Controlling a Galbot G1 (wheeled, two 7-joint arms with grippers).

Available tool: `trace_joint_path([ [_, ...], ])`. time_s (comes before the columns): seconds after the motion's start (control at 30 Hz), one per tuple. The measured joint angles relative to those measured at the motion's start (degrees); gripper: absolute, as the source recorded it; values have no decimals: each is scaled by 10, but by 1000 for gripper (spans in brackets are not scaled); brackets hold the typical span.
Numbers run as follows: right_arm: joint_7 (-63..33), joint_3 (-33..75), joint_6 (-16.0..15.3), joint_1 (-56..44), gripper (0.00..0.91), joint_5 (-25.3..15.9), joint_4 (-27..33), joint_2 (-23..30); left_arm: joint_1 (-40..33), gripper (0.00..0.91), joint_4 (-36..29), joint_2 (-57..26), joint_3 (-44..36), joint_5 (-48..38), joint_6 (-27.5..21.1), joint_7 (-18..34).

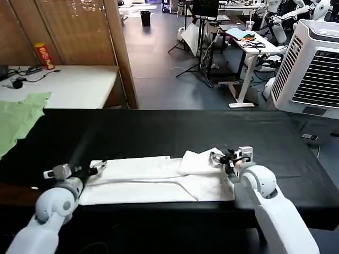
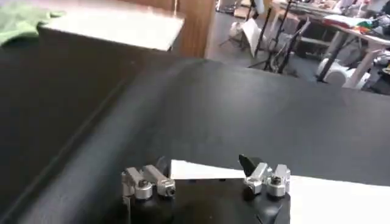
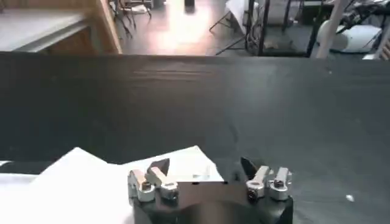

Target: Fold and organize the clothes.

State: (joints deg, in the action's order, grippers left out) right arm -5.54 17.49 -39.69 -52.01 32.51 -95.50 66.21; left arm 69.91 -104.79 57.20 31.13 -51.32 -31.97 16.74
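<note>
White T-shirt (image 1: pixel 159 177) lies folded into a long strip on black table (image 1: pixel 159 129), near front edge. Left gripper (image 1: pixel 98 168) at its left end, fingers spread apart. Right gripper (image 1: pixel 222 157) at right end over a turned-back flap, fingers apart too. Green garment (image 1: pixel 18 119) well apart, far left.

Both arms wear smooth, rounded glossy white shells with bulbous joints. The left gripper (image 1: pixel 99 168) and the right gripper (image 1: pixel 218 157) are built of small silver metal blocks fastened with dark screws, mounted on black bases. Their fingertips (image 2: pixel 248 163) are black.
</note>
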Motion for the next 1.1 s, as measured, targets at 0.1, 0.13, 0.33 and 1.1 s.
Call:
trace_joint_path([
  [0.1, 0, -1, 8, -1, 98, -7, 4, 8, 2, 0, 4, 1, 2, 1, 2, -5],
  [0.13, -2, -1, 13, -2, 78, -10, 4, 11, 3, 0, 5, 1, 2, 1, 2, -7],
  [0.33, -63, 0, 54, -18, 0, -39, -11, 28, 0, 0, 13, 6, 2, 34, 18, -20],
  [1.1, -42, 44, 27, -108, 878, -13, -138, -11, -13, 878, 20, -10, 6, 104, 59, -67],
])
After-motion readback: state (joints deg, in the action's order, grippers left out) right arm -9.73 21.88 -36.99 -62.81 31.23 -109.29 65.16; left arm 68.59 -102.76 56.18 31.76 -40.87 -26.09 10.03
